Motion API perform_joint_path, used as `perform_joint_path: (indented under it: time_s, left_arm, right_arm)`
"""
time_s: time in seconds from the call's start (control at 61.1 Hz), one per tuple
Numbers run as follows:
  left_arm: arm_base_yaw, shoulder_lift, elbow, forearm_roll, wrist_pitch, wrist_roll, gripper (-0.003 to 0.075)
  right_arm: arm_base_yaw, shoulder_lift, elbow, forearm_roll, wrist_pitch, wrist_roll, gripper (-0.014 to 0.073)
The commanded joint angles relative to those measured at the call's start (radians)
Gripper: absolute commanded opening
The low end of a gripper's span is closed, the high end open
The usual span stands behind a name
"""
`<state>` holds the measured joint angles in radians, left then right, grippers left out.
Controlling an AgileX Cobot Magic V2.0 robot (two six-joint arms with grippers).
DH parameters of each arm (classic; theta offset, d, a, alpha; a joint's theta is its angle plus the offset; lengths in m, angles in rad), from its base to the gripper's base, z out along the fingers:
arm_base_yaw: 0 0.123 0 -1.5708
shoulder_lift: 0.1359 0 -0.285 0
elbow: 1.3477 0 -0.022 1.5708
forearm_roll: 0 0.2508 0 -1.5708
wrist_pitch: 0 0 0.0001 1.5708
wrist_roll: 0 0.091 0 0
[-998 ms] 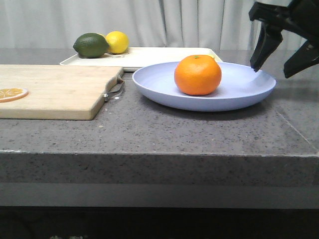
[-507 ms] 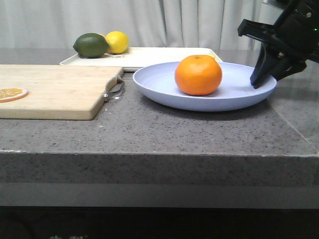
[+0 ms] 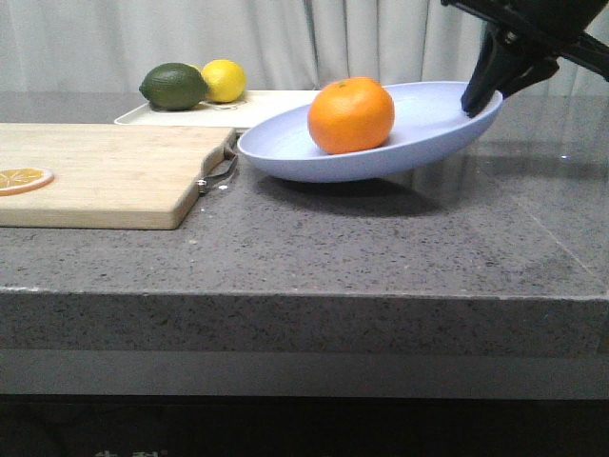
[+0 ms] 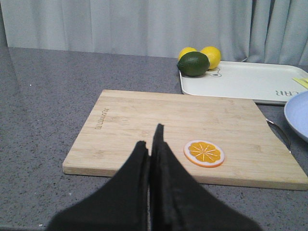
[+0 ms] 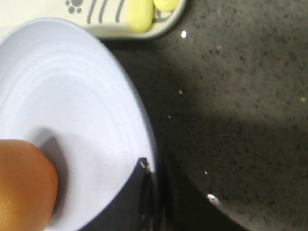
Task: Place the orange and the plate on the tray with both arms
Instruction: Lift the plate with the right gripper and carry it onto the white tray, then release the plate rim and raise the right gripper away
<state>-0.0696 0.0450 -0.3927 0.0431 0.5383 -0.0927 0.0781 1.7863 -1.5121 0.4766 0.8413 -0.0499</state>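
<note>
The right end effector [image 3: 479, 95] grips the tilted plate [image 3: 419, 133] carrying the orange [image 3: 351, 115]; the left [image 4: 151, 159] is clenched empty; next, level transport to the tray [image 3: 276, 107].

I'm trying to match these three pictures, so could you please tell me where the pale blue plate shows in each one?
Front view: wide, shallow pale blue plate centre-right, tilted, right rim raised.
Left wrist view: only a sliver of it at the right edge.
Right wrist view: it fills the left half.
Shared landmark: flat cream-white tray, just beyond it.
</note>
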Motion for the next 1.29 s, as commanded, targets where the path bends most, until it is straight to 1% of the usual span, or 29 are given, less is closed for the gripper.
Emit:
perform_joint_path:
  time_s: [0.0,0.147,0.229,0.425,0.654,0.752,0.867,1.194,1.276]
  left_arm:
    - [0.001,0.012,-0.026,-0.008,-0.082,-0.008,-0.0018]
    - [0.001,0.012,-0.026,-0.008,-0.082,-0.008,-0.0018]
    - [0.001,0.012,-0.026,-0.008,-0.082,-0.008,-0.0018]
    - [0.001,0.012,-0.026,-0.008,-0.082,-0.008,-0.0018]
    - [0.001,0.012,-0.026,-0.008,-0.082,-0.008,-0.0018]
    - [0.001,0.012,-0.026,-0.008,-0.082,-0.008,-0.0018]
    - [0.001,0.012,-0.026,-0.008,-0.082,-0.008,-0.0018]
    - [0.001,0.012,-0.026,-0.008,-0.082,-0.008,-0.0018]
    - [0.001,0.012,-0.026,-0.008,-0.082,-0.008,-0.0018]
  right_arm:
    - [-0.006,-0.019,-0.113,0.106,-0.005,-0.007,-0.0062]
    - [-0.005,0.073,-0.282,0.190,0.018,-0.007,-0.0062]
    - [0.000,0.139,-0.386,0.195,0.027,0.008,-0.0062]
    - [0.020,0.340,-0.722,0.195,0.063,0.082,-0.0061]
    - [0.048,0.602,-1.115,0.142,0.071,0.203,-0.0061]
    - [0.052,0.688,-1.229,0.096,0.065,0.262,-0.0061]
    - [0.051,0.742,-1.291,0.081,0.058,0.287,-0.0061]
    - [0.050,0.782,-1.291,0.069,0.024,0.283,-0.0060]
    - [0.051,0.786,-1.291,0.069,0.023,0.283,-0.0034]
